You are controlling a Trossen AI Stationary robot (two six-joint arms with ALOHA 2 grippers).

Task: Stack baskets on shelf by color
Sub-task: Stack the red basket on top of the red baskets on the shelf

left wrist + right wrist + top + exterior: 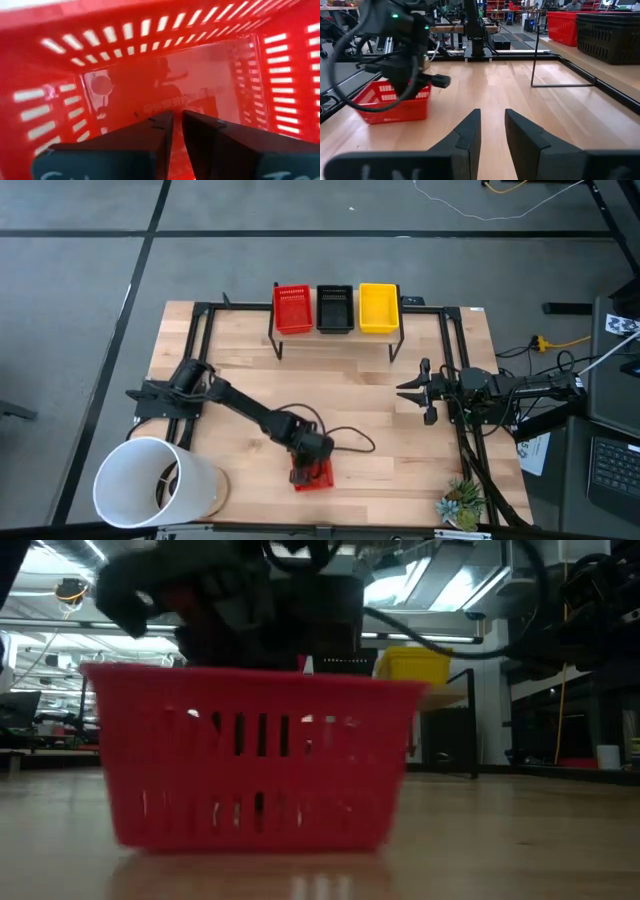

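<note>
The left gripper's [177, 131] two dark fingers [150, 137] stand nearly together, only a thin slit between them, inside a small red plastic mesh basket [312, 476] and above its floor; whether they pinch any part of it cannot be told. That basket sits upright on the light wood worktop [370, 390] near its front edge, well apart from the shelf. The left arm [240, 408] reaches down over it from the left side. The low riser shelf with a pale plank top [335, 335] carries a red basket [293, 308], a black basket [334, 308] and a yellow basket [378, 307] side by side. The right gripper [492, 131] hangs at the worktop's right side, its fingers a narrow gap apart and holding nothing. A large white bucket [150, 482] lies at the front left corner.
</note>
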